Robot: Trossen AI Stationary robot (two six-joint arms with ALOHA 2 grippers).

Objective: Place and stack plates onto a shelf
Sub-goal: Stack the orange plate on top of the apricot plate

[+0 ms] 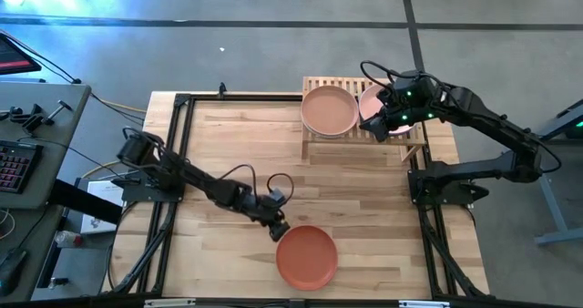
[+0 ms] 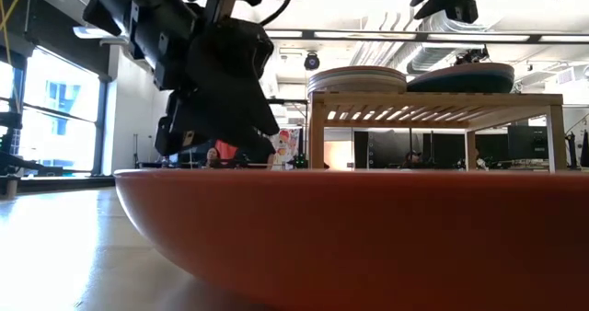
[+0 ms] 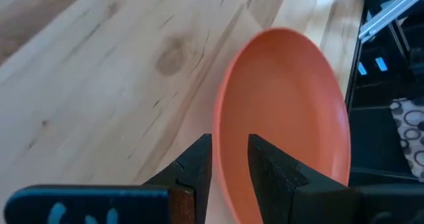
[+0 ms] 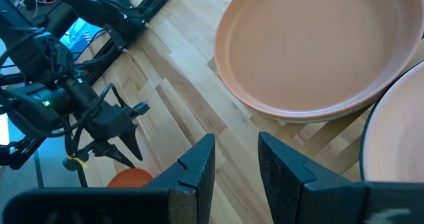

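Observation:
A terracotta-orange plate [image 1: 307,258] lies flat on the tabletop near the front edge. My left gripper [image 1: 280,231] is open and slants down at the plate's left rim [image 3: 228,154]. One finger stands outside the rim and one over the plate's inside; I see no touch. The shelf [image 1: 355,144] stands at the far right. It carries a peach plate [image 1: 329,110] and a pink plate [image 1: 373,100], each topping a stack [image 2: 357,79]. My right gripper [image 4: 236,161] hovers open above the shelf's front, between the two stacks, with nothing in it.
Black frame rails [image 1: 173,153] run along the table's left and right sides. The wide stretch of tabletop [image 1: 237,135] between the orange plate and the shelf is bare wood. A side table with tools [image 1: 36,135] stands off the left edge.

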